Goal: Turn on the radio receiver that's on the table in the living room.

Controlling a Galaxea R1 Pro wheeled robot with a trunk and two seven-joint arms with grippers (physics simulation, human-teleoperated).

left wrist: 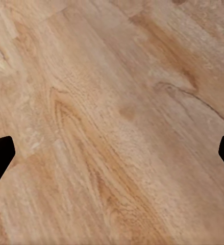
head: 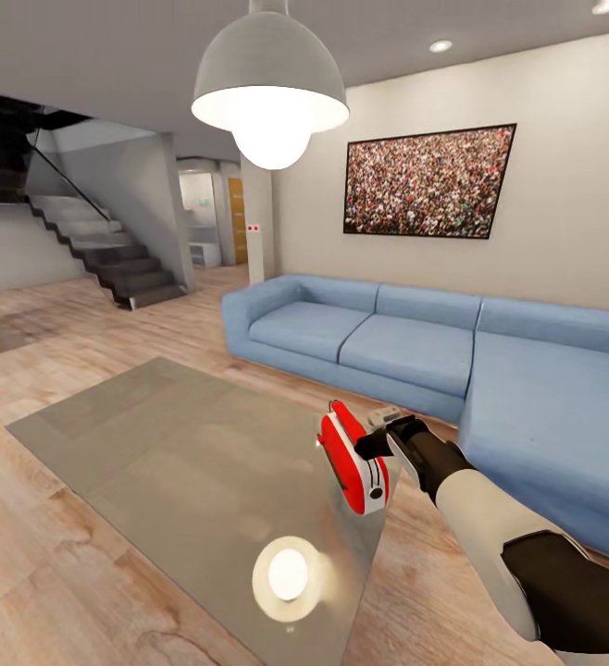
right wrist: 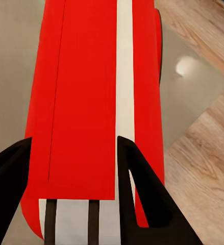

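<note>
The right tool [head: 371, 450] is clenched on the radio receiver [head: 353, 460] at the table's [head: 175, 453] right edge; whether the radio rests on the glass or hangs just above it is hard to tell. The left tool [left wrist: 112, 153] hangs spread wide over the wood floor [left wrist: 112, 102]. The glossy top mirrors the pendant lamp [head: 269, 92]. Beyond stand the blue sofa [head: 416, 342], crowd picture [head: 428, 181] and stairs [head: 110, 254].

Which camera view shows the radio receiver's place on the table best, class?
The head view: the radio receiver stands at the table's right edge, by the right gripper. The right wrist view gives just its red casing up close; the left wrist view faces wood floor.
</note>
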